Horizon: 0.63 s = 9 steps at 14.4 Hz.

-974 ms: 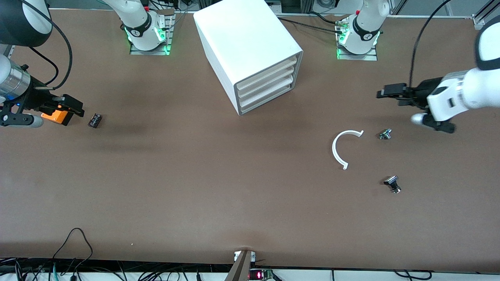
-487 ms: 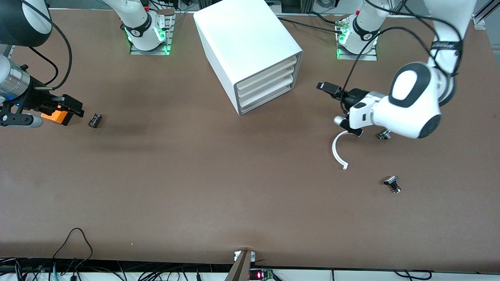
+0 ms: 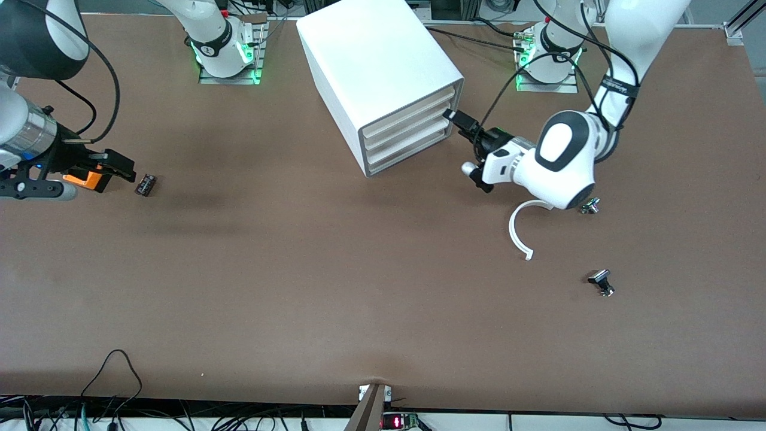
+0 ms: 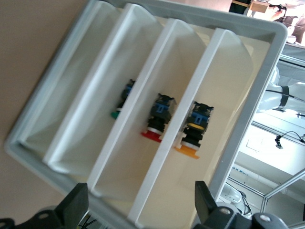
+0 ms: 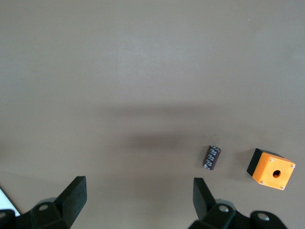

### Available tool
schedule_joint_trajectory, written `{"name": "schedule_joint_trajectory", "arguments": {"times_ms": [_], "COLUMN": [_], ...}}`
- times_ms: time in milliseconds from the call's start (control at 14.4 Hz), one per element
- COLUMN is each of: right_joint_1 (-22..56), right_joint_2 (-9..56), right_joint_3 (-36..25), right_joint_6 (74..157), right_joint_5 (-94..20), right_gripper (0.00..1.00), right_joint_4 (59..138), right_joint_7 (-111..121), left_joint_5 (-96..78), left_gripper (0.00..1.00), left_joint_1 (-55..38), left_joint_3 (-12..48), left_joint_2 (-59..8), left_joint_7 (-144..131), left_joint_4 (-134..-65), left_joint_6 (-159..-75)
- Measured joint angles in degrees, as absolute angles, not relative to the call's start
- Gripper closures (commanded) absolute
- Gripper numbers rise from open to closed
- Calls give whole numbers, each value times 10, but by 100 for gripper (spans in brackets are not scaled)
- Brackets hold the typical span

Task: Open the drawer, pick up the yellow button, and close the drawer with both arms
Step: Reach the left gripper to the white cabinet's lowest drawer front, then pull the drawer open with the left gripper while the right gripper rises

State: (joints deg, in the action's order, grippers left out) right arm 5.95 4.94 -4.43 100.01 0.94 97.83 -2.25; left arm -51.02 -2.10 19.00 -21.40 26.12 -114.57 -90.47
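**Left arm at cabinet front; drawer not yet opened**

Status: early. All four drawers of the white cabinet (image 3: 383, 66) sit flush and closed. Nothing is taken out, so all three steps, opening, picking and closing, are left.

Left gripper (image 3: 458, 120): reaches in from the left arm's base and is right at the corner of the cabinet front, level with the upper drawers. Whether it touches the front yet, I cannot tell. In the left wrist view its fingers (image 4: 76, 205) stand wide apart and hold nothing.

The drawer (image 3: 413, 106): uppermost of the four, shut. The left wrist view looks into the translucent drawer fronts; three push buttons show through, each in a different drawer, with green, red and orange-yellow caps. The button (image 4: 193, 131) with the orange cap is the one sought; judged from that view it lies inside the drawer nearest the cabinet's outer wall, presumably the top one.

Right gripper (image 3: 116, 170): waits over the table at the right arm's end, above the orange box with a hole (image 3: 84, 178). Fingers (image 5: 74, 193) wide, empty. A small black cylindrical part (image 3: 145, 184) lies just beside the box.

Elsewhere on the table, toward the left arm's end: a white C-shaped ring (image 3: 519, 230) and two small black-and-silver parts (image 3: 601, 282), none of them involved.

Judgement: next the left gripper needs a hold on the top drawer's front edge, not the one below; the fronts are close together, so picking the wrong drawer is the risk.
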Motion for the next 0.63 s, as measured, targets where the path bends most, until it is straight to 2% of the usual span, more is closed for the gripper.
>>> {"name": "schedule_joint_trajectory", "arguments": {"times_ms": [70, 209, 348, 417, 487, 556, 626], "right_joint_1": [66, 89, 116, 126, 131, 132, 131], "right_joint_2": [52, 57, 59, 59, 59, 59, 59], "right_joint_3": [-44, -42, -41, -40, -40, -41, -42], "right_joint_6": [1000, 1000, 1000, 1000, 999, 997, 993], "right_joint_5": [9, 9, 9, 9, 9, 9, 9], "right_gripper": [1, 1, 1, 1, 1, 1, 1], "right_joint_4": [978, 978, 978, 978, 978, 978, 978], "right_joint_7": [-22, -22, -23, -25, -25, -25, -25], "left_joint_5": [-520, -555, -575, -578, -580, -580, -580], "left_gripper": [4, 13, 28, 41, 60, 91, 100], "left_joint_1": [-23, -25, -26, -26, -26, -26, -26], "left_joint_3": [200, 222, 236, 242, 245, 248, 251], "left_joint_2": [-214, -214, -215, -215, -215, -215, -215], "left_joint_7": [269, 291, 321, 332, 337, 339, 341], "left_joint_4": [-1154, -1183, -1211, -1221, -1226, -1229, -1231], "left_joint_6": [-915, -941, -972, -981, -987, -990, -991]}}
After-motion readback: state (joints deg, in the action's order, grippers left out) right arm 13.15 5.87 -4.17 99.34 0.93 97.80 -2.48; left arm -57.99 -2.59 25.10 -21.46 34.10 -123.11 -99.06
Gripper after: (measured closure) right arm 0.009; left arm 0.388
